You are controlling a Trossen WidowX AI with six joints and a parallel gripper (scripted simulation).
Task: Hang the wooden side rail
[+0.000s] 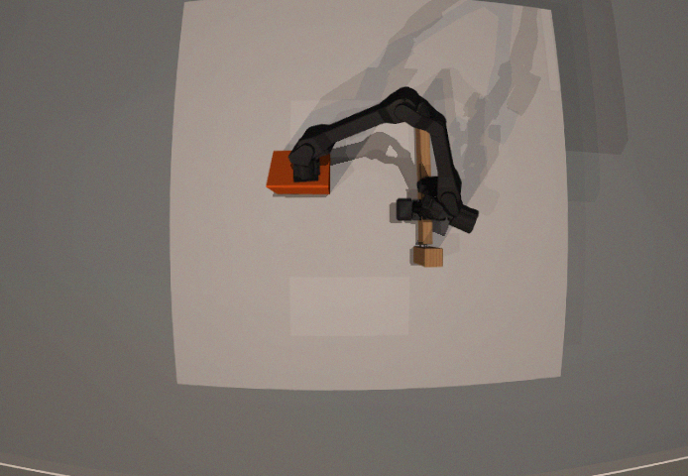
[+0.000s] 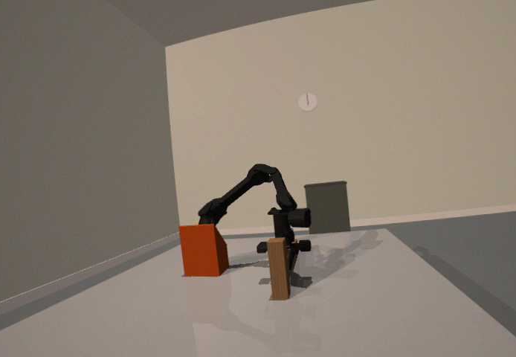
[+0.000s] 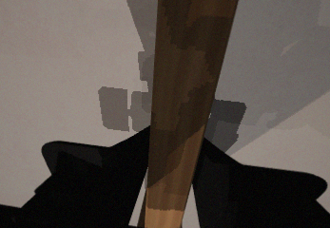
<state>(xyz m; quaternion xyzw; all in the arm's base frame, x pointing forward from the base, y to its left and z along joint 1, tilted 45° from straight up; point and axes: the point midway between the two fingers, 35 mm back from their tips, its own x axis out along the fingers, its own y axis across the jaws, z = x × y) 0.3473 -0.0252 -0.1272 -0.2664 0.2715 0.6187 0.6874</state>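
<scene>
The wooden side rail (image 1: 424, 231) (image 3: 186, 71) runs lengthwise toward the headboard post (image 1: 427, 256) (image 2: 279, 269), an upright wooden block standing on the table (image 1: 232, 241). My gripper (image 1: 423, 209) (image 3: 172, 128) is shut on the rail near its post end. In the top view the rail's end is very close to the post's near face, with a small dark bit of hook metal in the narrow gap. The slot, the pins and whether the hooks sit on them are hidden. In the exterior view the post hides most of the rail. Contact of the far end with the table cannot be told.
An orange block (image 1: 299, 184) (image 2: 199, 252) stands at the arm's base, left of the rail. The black arm (image 1: 356, 115) (image 2: 237, 191) arches from there over the rail to the gripper. A grey-green cabinet (image 2: 328, 208) stands beyond the table in the exterior view.
</scene>
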